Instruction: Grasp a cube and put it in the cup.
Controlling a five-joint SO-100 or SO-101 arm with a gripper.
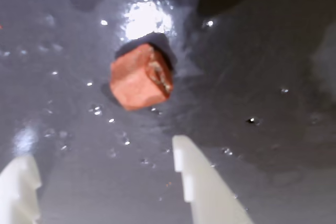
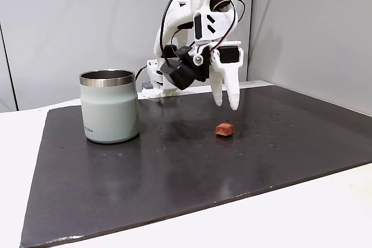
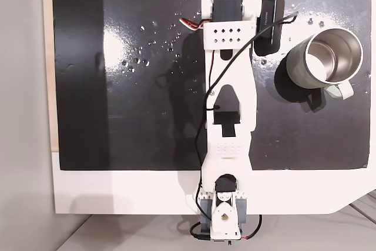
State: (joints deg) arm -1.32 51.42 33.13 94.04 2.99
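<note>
Below the raised white gripper (image 2: 225, 104) we see the cube (image 2: 224, 129), a small reddish-brown block lying alone on a dark mat (image 2: 174, 172). Its two fingers hang apart, pointing down, holding nothing and clear of the cube. From the wrist camera, the cube (image 1: 140, 76) sits ahead of both spread fingertips (image 1: 202, 182). Well to the left in the side view stands the cup (image 2: 109, 106), pale green, upright, its steel rim open.
</note>
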